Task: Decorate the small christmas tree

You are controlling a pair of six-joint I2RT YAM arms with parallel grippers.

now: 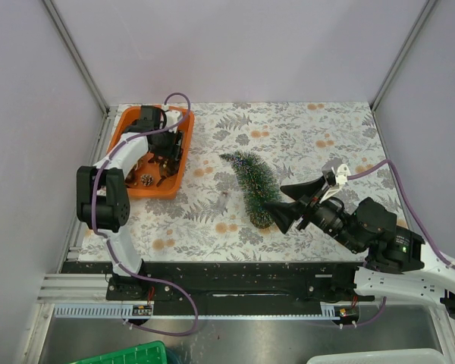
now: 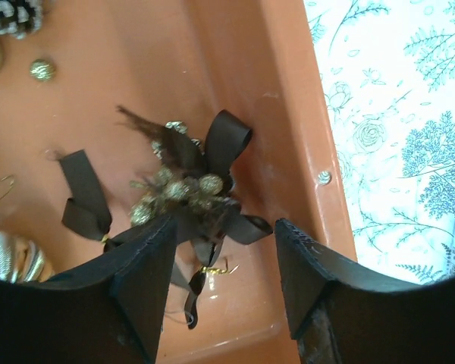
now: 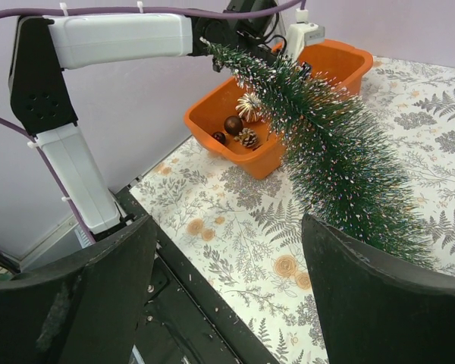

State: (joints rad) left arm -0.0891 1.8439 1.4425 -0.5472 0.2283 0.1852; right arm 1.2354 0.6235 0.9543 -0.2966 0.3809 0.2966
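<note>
Small christmas tree (image 1: 250, 182) standing | right gripper (image 1: 275, 196) spread by tree | left gripper (image 2: 224, 231) spread over bow (image 2: 201, 182), orange tray (image 2: 288, 114)

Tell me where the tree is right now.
In the top view the tree stands at centre, right of the orange tray, by the open jaws of the right gripper.

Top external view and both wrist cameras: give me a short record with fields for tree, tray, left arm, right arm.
tree: small christmas tree standing on the table, bare
tray: orange tray left of the tree, ornaments inside
left arm: left gripper in the tray, fingers open around a brown ribbon bow
right arm: right gripper beside the tree, fingers open
</note>
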